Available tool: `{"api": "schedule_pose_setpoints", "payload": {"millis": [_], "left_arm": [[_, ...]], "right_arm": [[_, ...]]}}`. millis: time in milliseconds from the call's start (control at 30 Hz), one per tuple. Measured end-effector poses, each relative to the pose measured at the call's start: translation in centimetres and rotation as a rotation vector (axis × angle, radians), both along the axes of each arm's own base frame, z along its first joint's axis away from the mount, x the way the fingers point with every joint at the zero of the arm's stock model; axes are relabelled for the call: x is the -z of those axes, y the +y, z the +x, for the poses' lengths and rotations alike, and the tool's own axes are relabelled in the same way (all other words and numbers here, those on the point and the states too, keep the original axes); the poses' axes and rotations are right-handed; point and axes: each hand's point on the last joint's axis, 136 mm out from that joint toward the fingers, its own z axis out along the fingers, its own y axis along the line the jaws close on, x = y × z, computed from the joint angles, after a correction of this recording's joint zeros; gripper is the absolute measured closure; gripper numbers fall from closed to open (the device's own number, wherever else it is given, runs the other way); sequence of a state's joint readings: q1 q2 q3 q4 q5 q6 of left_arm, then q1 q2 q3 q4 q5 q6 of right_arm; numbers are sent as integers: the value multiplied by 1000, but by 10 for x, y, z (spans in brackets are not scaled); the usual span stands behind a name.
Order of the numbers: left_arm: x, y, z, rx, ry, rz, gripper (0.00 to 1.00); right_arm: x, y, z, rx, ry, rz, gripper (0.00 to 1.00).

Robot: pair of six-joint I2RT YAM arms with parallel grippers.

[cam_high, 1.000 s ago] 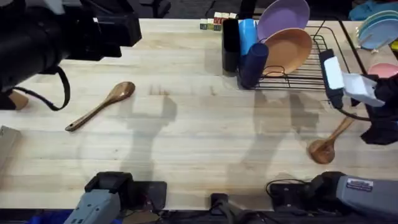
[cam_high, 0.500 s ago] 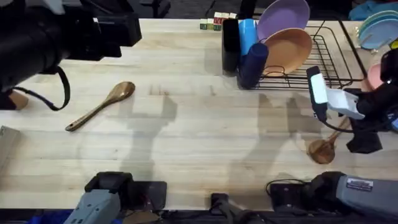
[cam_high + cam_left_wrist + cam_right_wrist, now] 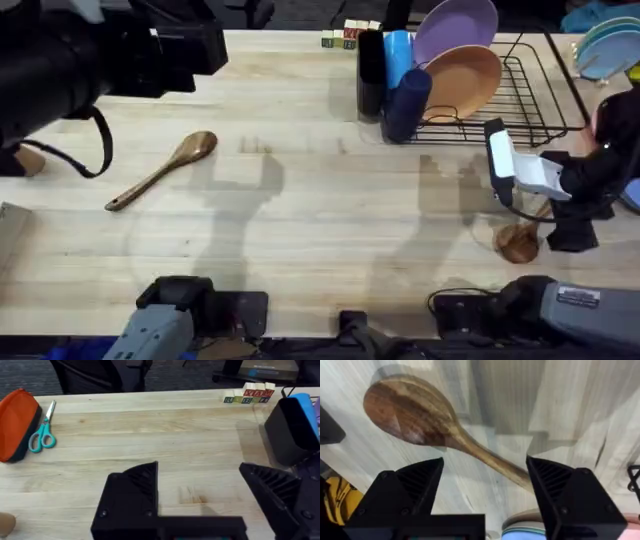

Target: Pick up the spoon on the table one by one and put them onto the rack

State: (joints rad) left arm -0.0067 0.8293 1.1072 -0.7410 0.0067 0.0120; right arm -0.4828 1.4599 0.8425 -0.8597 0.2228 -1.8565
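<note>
Right end effector (image 3: 485,492) is hovering wide open over a spoon (image 3: 420,417); its handle end is running out of sight beneath the fingers. Left end effector (image 3: 210,492) is gaping wide too.

Dark carpet floor (image 3: 30,375) behind; black chair (image 3: 95,375) nr edge.

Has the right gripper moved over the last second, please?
Yes. In the overhead view the right gripper has moved left and toward the near edge, away from the rack, over the spoon.

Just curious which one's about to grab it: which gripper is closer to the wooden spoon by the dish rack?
The right gripper: it hovers open, straddling that spoon's handle. The left gripper is far across the table.
</note>
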Motion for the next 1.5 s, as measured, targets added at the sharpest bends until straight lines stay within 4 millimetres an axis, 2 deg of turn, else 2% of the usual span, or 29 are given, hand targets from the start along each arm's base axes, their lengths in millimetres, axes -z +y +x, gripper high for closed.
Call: {"api": "schedule_pose_setpoints", "payload": {"millis": [433, 500, 667, 867, 1067, 1233, 1267, 1300, 1367, 1500], "left_arm": [[-3, 0, 1, 0, -12, 0, 8], [-3, 0, 2, 0, -14, 0, 7], [-3, 0, 2, 0, -15, 0, 7], [-3, 0, 2, 0, -15, 0, 7], [-3, 0, 2, 0, -15, 0, 7], [-3, 0, 2, 0, -15, 0, 7], [-3, 0, 2, 0, -15, 0, 7], [-3, 0, 2, 0, -15, 0, 8], [-3, 0, 2, 0, -15, 0, 7], [-3, 0, 2, 0, -15, 0, 7]], "right_arm": [[9, -2, 3, -2, -55, -34, 14], [9, -2, 3, -8, -55, -35, 60], [8, -4, 5, -10, -62, -42, 255], [9, -4, 5, -9, -60, -47, 390], [9, -4, 3, -9, -54, -47, 439], [9, -4, 2, -10, -50, -45, 435], [9, -3, 2, -9, -48, -44, 458], [9, -3, 1, -10, -42, -42, 554], [9, -3, 0, -9, -39, -42, 568], [9, -1, 0, -20, -35, -45, 681]]}}
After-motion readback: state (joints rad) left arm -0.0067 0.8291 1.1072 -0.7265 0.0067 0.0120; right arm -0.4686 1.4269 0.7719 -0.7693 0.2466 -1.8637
